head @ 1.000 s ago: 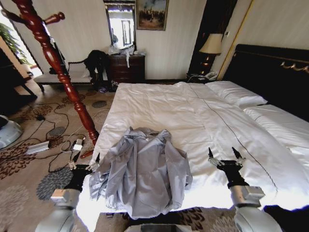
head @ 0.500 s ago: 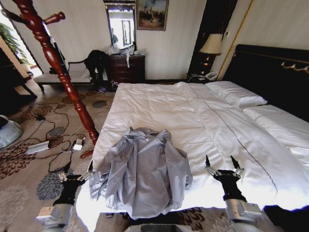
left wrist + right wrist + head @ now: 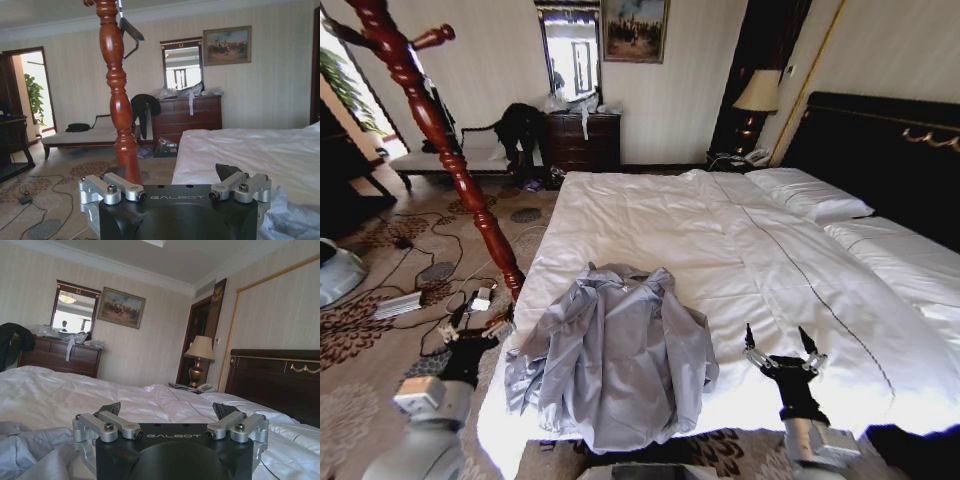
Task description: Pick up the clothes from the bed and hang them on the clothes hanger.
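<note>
Counting for you: one shirt (image 3: 615,350), crumpled at the near edge of one bed (image 3: 720,240), two grippers. Left gripper (image 3: 475,328) hangs off the bed's left side, fingers wide, red wooden post (image 3: 440,140) and floor cables (image 3: 440,290) close by. Right gripper (image 3: 783,345) sits over the duvet right of the shirt, fingers wide. Both wrist housings read "GALBOT".

A hotel-like bedroom: wide white bed (image 3: 740,250), dark headboard (image 3: 880,150), bedside lamp (image 3: 757,95), dresser (image 3: 582,140) with mirror (image 3: 571,55).

shirt (image 3: 615,355) grey-blue | duvet (image 3: 740,250) white | headboard (image 3: 880,150) dark, gold trim
</note>
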